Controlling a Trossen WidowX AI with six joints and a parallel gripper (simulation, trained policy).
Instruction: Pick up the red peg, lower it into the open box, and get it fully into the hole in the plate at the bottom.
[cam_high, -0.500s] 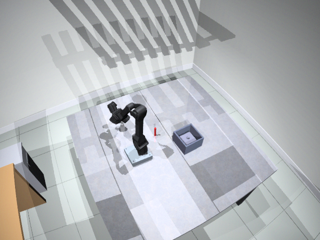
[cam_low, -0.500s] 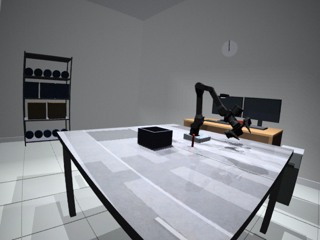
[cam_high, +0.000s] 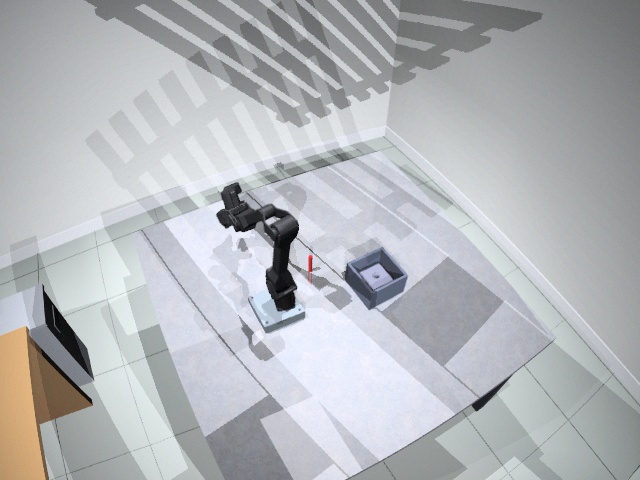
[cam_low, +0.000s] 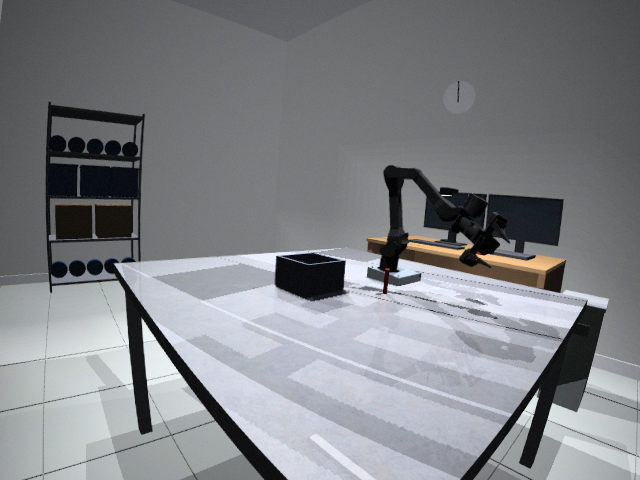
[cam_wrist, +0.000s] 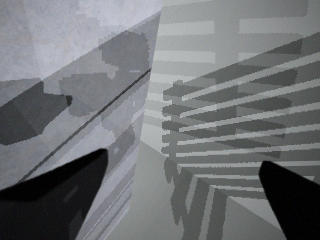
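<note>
The red peg (cam_high: 310, 262) (cam_low: 386, 282) stands upright on the table, between the arm's base and the box. The open dark box (cam_high: 390, 294) (cam_low: 310, 279) stands apart from the peg. The pale plate (cam_high: 368, 280) with its round hole shows inside the box in the top view, and the hole has no peg in it. My gripper (cam_low: 498, 253) (cam_wrist: 184, 162) is wide open and empty. It hangs above the table on the far side of the peg from the box, well away from both. The wrist view shows neither peg nor box.
The arm's pale base block (cam_high: 278, 317) (cam_low: 393, 275) sits on the table (cam_high: 351, 372) (cam_low: 330, 351) beside the peg. A wooden desk (cam_high: 15, 392) (cam_low: 553, 266) with monitors stands beyond the table's edge. A shelf rack (cam_low: 95, 196) stands against the wall.
</note>
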